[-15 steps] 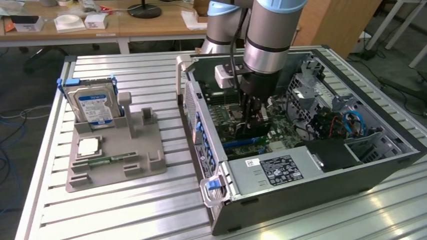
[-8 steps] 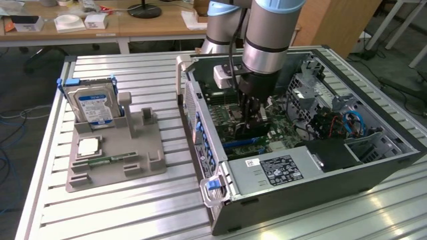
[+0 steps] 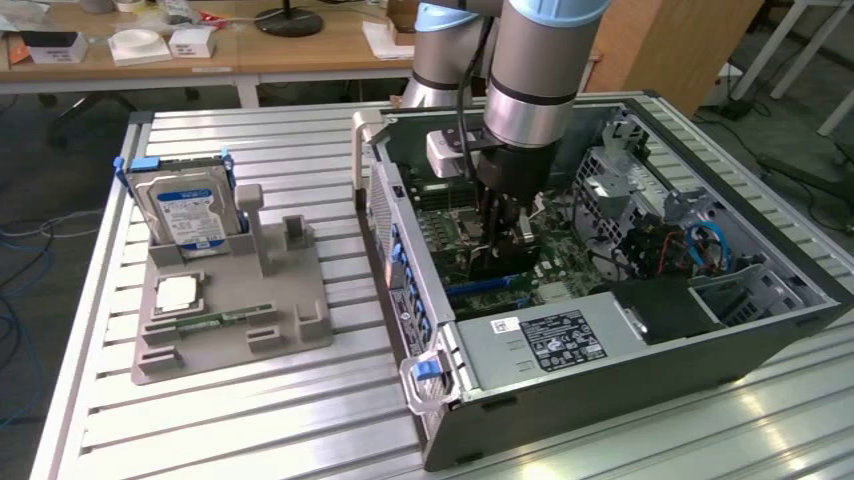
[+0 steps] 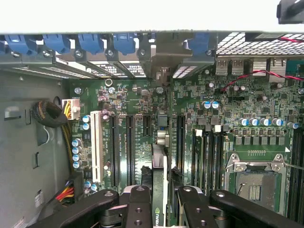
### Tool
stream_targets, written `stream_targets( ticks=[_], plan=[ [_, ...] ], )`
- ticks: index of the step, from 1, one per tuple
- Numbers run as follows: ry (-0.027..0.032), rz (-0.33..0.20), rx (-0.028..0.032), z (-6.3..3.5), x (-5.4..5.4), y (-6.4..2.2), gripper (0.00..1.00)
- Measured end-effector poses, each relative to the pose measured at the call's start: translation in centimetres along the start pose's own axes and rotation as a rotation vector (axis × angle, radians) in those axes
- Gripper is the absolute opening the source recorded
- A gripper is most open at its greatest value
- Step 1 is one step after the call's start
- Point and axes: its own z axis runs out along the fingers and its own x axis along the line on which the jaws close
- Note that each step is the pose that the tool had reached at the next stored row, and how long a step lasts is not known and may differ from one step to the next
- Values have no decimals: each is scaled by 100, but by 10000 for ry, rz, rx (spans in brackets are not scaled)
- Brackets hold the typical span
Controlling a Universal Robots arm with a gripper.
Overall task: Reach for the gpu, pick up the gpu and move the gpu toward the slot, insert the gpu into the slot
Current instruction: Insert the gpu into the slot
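Inside the open computer case (image 3: 400,230), my gripper (image 3: 501,250) reaches down over the green motherboard (image 4: 137,102). It is shut on the gpu (image 4: 160,164), a thin card seen edge-on between the two black fingers (image 4: 140,202) in the wrist view. The card runs from the gripper (image 4: 161,192) to its silver bracket end (image 4: 164,71) at the case's rear openings. The slot directly beneath the card is hidden by it. Parallel long dark connector strips (image 4: 129,147) lie on either side. Whether the card's edge is seated cannot be told.
A blue-labelled hard drive (image 3: 187,205) stands in a grey holder (image 3: 227,310) on the slatted table, with a square CPU chip (image 3: 178,293) in front. In the case are the CPU socket (image 4: 254,183), a cable bundle (image 4: 50,114) and the power supply (image 3: 561,335).
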Motion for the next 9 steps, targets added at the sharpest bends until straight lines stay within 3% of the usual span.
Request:
stream_targets(
  ticks=[9],
  plan=[
    [1,0,0,3,-1,-47,26]
  ],
)
